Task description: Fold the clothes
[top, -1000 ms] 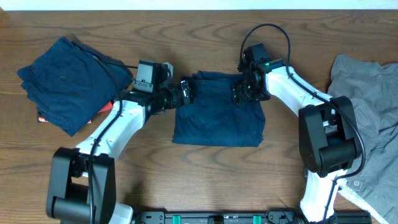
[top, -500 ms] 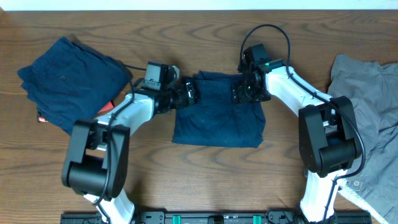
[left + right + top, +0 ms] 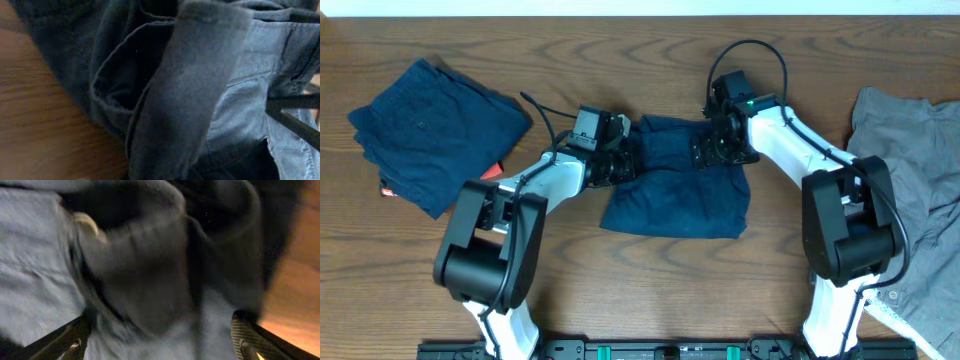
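Far left on the table (image 3: 620, 290): navy stack (image 3: 435, 130), already folded, with a red item (image 3: 492, 172) poking out under its lower edge. Can't tell what the red item is.

Left claw (image 3: 623, 160) is at the top-left corner of the navy shorts (image 3: 675, 200), which lie mid-table between the two arms. In the left wrist view the cloth fills nearly the whole frame: a thick ridge of dark fabric (image 3: 190, 90) stands up in the middle, bare wood is at left, and a dark bar that looks like one finger (image 3: 295, 112) is at the right edge. The other finger is hidden, so I can't tell whether this claw is wide or pinched.

The shorts are partly folded. The top edge is bunched up between the claws, the lower part is flat, and the bottom edge is slightly skewed.

Right claw (image 3: 712, 148) is at the top-right corner of the shorts. The right wrist view shows both fingers (image 3: 65, 340) at the bottom corners of the frame, spread wide, with rumpled dark fabric piled between them. The image is blurry and the tips are hidden by cloth.

Far right: grey pair (image 3: 910, 180), unfolded and spread loosely at the table edge, well apart from the shorts.
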Controlling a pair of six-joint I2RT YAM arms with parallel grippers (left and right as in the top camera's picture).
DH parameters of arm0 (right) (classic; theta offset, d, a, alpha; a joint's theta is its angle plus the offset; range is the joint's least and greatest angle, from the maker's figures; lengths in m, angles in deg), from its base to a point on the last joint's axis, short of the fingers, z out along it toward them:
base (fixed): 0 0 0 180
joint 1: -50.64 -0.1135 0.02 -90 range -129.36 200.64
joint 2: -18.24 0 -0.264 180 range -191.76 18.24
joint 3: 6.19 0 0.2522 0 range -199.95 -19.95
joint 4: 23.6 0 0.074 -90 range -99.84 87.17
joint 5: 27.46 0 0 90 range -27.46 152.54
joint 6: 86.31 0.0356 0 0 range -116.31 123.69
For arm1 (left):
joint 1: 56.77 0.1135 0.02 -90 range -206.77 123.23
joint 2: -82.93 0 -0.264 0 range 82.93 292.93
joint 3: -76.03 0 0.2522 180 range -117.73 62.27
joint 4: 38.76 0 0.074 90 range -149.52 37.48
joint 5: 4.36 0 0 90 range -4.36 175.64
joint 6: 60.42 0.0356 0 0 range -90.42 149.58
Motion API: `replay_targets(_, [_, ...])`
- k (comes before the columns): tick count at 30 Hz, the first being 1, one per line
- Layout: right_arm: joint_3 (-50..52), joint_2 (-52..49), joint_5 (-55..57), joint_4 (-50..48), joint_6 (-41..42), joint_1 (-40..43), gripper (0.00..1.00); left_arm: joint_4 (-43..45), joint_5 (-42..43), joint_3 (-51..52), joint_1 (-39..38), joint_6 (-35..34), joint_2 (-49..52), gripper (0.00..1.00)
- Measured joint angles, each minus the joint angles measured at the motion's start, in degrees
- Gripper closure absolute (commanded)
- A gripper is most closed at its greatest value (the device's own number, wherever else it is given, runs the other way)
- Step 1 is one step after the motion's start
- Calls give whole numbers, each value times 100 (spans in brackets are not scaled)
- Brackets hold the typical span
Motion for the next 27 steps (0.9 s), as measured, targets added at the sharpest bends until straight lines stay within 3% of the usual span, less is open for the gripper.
replay_targets(6, [7,1003,37,269,0,184,5,-715,-1082,-24,625,232,-1078,94])
replay_targets(11, [-13,2177,92,455,0,487,5,-752,-1690,-289,1860,553,-2269,94])
replay_targets(15, [-24,2570,96,592,-2,597,5,-634,-1974,-446,3005,730,-2981,93])
replay_targets(20, [-22,2577,92,763,0,599,5,-763,-2114,-472,4273,879,-3112,65])
replay_targets(21, [-22,2577,92,767,-2,599,5,-815,-2116,-472,4439,861,-3067,55])
replay_targets(23, [-22,2577,81,769,0,599,5,-964,-2135,-472,4780,850,-2911,15])
replay_targets(24, [-22,2577,79,767,-2,599,5,-1027,-2146,-472,4898,815,-2833,3])
replay_targets(27, [-22,2577,79,789,0,599,5,-1115,-2153,-472,5084,695,-2625,2])
